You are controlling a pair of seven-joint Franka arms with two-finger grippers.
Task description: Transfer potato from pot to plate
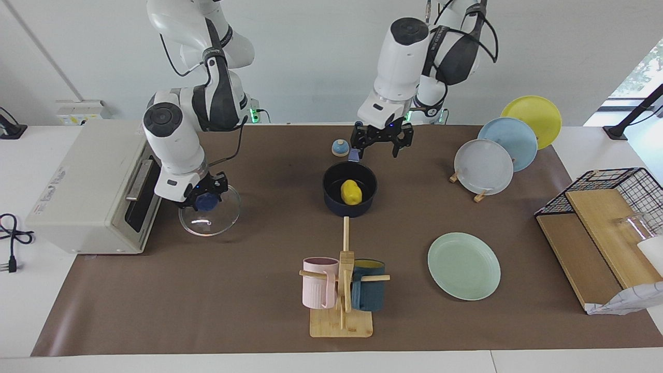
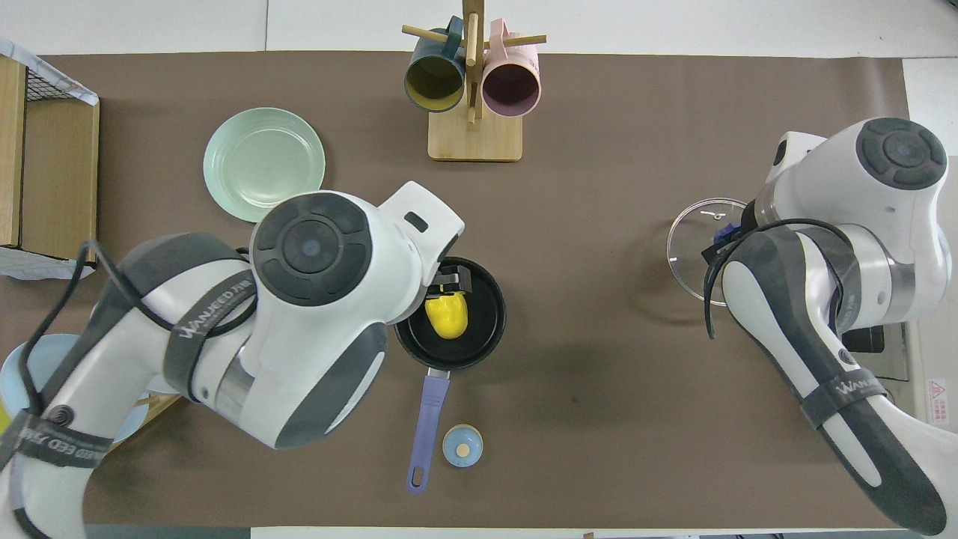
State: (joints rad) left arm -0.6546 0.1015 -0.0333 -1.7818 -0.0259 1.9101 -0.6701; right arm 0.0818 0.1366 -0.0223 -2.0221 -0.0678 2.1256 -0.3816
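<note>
The yellow potato (image 1: 351, 191) lies in the dark blue pot (image 1: 331, 199) at mid-table; the pot's handle (image 1: 354, 154) points toward the robots. The overhead view shows the potato (image 2: 447, 314), the pot (image 2: 490, 329) and the handle (image 2: 426, 419) too. My left gripper (image 1: 382, 144) is open and empty, up in the air over the pot's far rim; in the overhead view its hand (image 2: 447, 284) covers part of the pot. The mint-green plate (image 1: 463, 265) (image 2: 263, 165) lies bare, farther from the robots, toward the left arm's end. My right gripper (image 1: 203, 199) is shut on the blue knob of a glass lid (image 1: 220, 220) (image 2: 692, 239).
A toaster oven (image 1: 88, 191) stands at the right arm's end. A mug rack (image 1: 342, 290) holds a pink and a teal mug. A small blue knob (image 1: 340, 148) lies beside the pot's handle. Grey-white (image 1: 484, 166), light blue (image 1: 510, 137) and yellow (image 1: 536, 116) plates stand in a rack. A wire basket (image 1: 611, 207) holds wooden boards.
</note>
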